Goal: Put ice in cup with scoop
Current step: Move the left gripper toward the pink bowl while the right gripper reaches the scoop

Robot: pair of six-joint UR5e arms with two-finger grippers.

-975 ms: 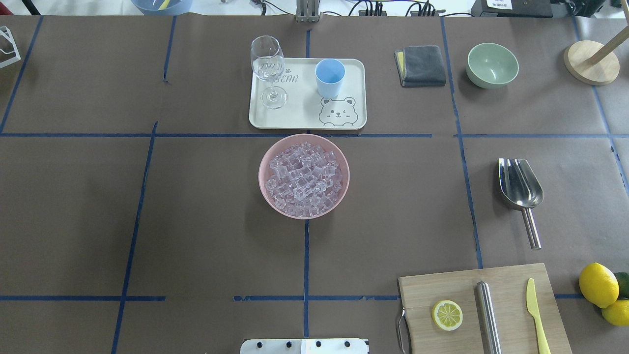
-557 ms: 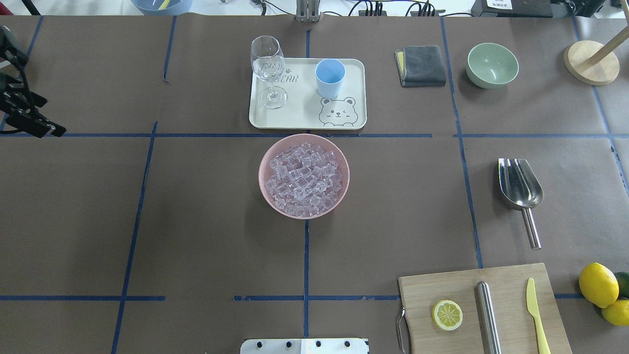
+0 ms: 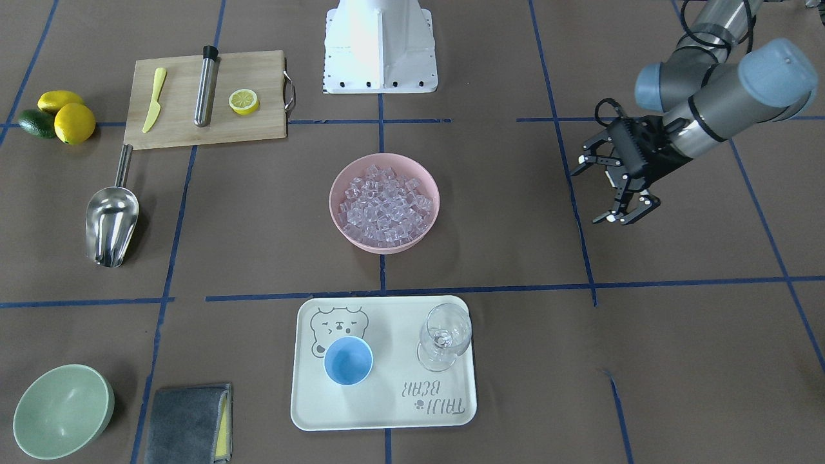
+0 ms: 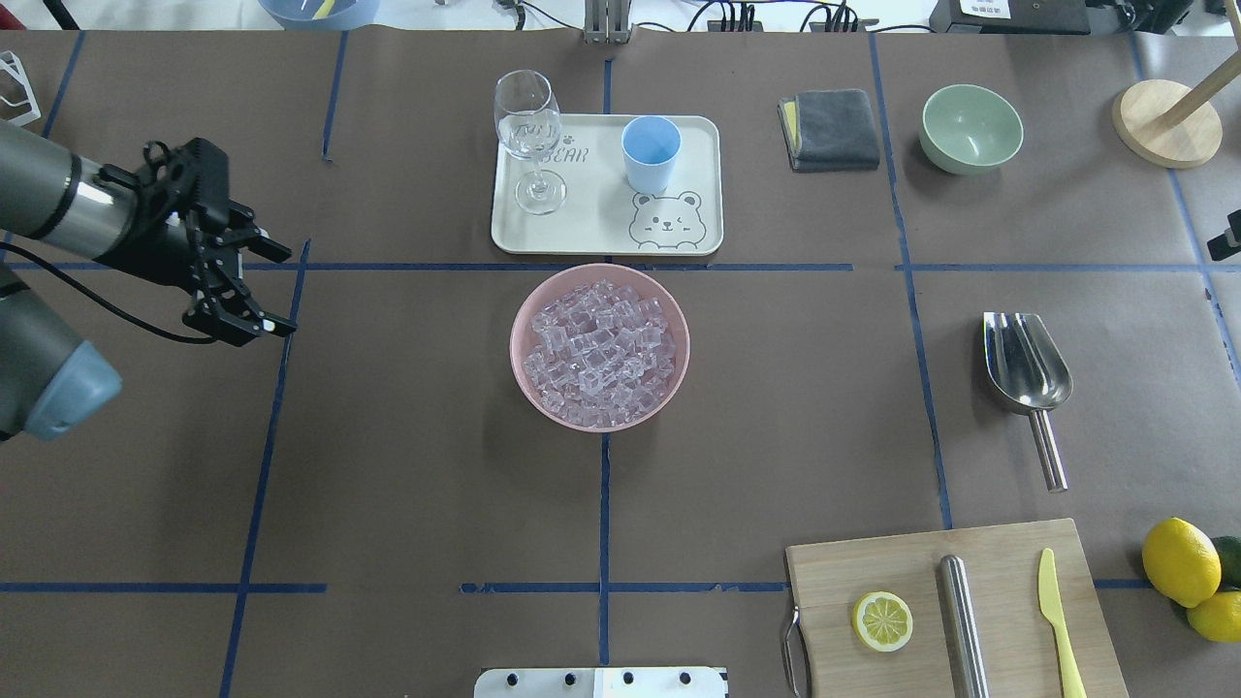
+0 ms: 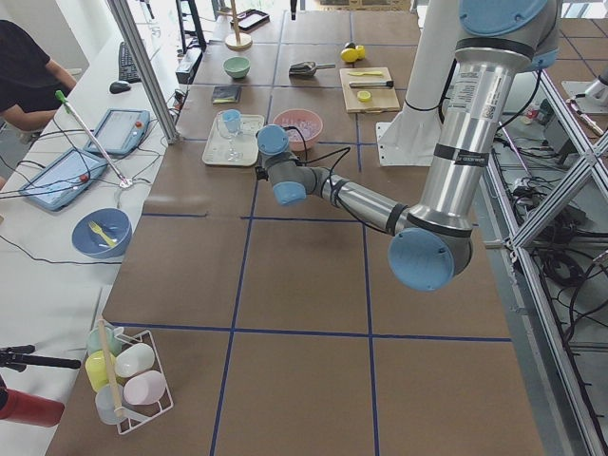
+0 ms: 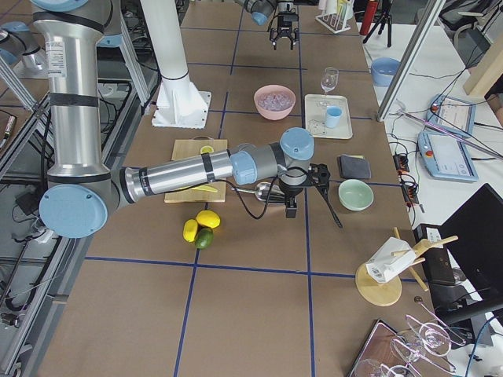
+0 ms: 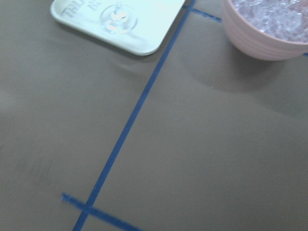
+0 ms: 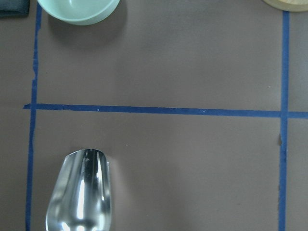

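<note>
The scoop (image 4: 1028,364) lies untouched at the centre right of the overhead view, so scooping is not started, though the left gripper (image 4: 289,293), jaws spread and empty, has just entered at the left edge; the right gripper (image 6: 313,210) is open and empty too.

The ice (image 4: 599,354) is seen heaped as clear cubes in a pink bowl (image 4: 514,347) at the middle of the desk (image 4: 776,436); the light-blue cup (image 4: 651,153) is stood upright, empty, on a cream tray (image 4: 601,228) just beyond; the steel scoop (image 4: 1026,364) is laid trough-up well to the right, handle towards the robot.
</note>
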